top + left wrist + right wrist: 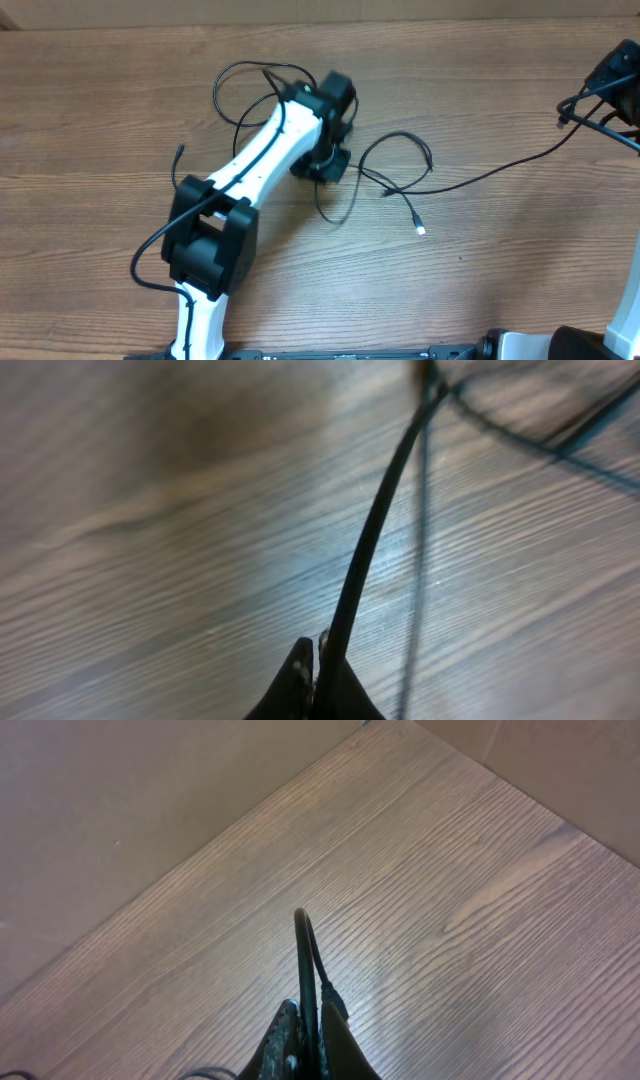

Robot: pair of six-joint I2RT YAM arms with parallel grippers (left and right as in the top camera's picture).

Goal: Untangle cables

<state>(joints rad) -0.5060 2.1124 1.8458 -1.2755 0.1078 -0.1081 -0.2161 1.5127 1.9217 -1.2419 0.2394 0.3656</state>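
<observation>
Wood-grain bench (500, 290) fills the overhead view, its planks running left to right in a brown finish with a dull sheen. Left tool (318, 668): jaws closed to a narrow slit and clamped on one thin black cord, which rises out of the tips and runs away across the bench toward a crossing of other strands at the top of the wrist view. From overhead this tool stands near the middle of the bench, on the end of the white arm with black joints. Right tool (305, 1032): jaws likewise pressed together, gripping a tight fold of cord that projects beyond the tips as a narrow hairpin, one leg of it carrying a thicker section. This tool sits at the far right edge, well apart from the left one. The cables (392, 190) lie in loose loops around and to the right of the left tool, one loop behind it toward the top of the view, with a long strand trailing across to the right tool. A plug end (420, 230) with a pale tip rests free on the bench. Beyond the bench edge, the right wrist view shows a plain beige wall (120, 810).
</observation>
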